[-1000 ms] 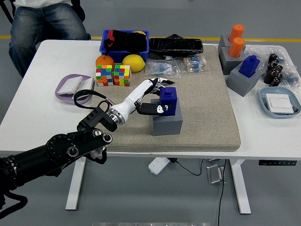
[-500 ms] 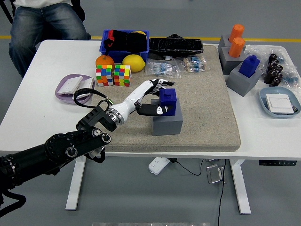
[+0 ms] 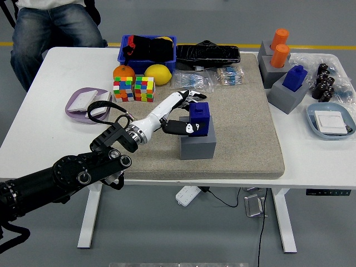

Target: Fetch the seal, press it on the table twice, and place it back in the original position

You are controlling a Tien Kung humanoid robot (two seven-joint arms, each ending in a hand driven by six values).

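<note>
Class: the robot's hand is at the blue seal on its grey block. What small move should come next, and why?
Probably lift straight up. The left hand has its fingers around the blue seal, which sits in the grey block, so it must clear the block first.

No legible txt, labels or nos. anywhere.

the seal [image 3: 199, 118] sits on its block [image 3: 197, 144], mid-mat [image 3: 245, 133], cubes [image 3: 133, 89] behind-left.

The left hand [image 3: 181, 114] hides the blue seal's [image 3: 199, 118] left side; the seated person [image 3: 53, 25] is cut off above.
</note>
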